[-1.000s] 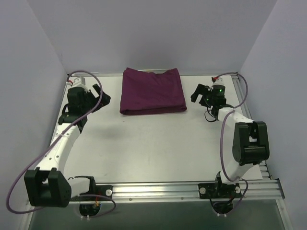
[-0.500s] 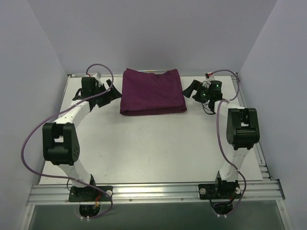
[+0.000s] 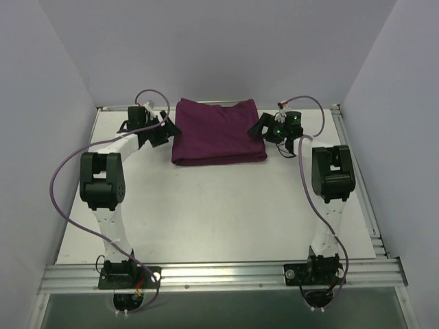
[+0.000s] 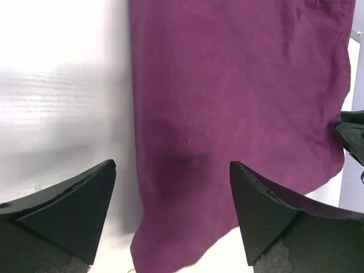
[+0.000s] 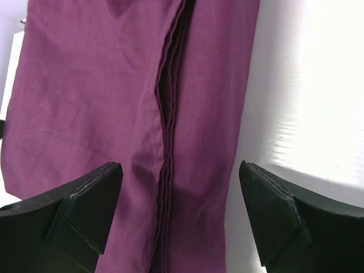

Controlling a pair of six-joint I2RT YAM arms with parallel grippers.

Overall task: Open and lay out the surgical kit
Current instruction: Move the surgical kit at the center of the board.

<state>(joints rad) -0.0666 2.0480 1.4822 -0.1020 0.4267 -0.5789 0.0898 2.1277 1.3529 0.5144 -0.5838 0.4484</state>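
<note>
The folded cloth (image 3: 218, 130) by the far edge of the tabletop (image 3: 206, 205) hides its own inside. From above, the left gripper (image 3: 162, 131) and right gripper (image 3: 261, 128) are too small to tell whether they touch the cloth's sides. Both wrist views cut the cloth off at the top edge. Of the fingers (image 4: 74, 210) only the tips show, cropped at the bottom.

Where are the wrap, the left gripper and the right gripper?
wrap (image 3: 218, 133), top view, middle of its top face.
left gripper (image 4: 172, 164), left wrist view, midway between its fingertips.
right gripper (image 5: 179, 165), right wrist view, midway between its fingertips.
</note>
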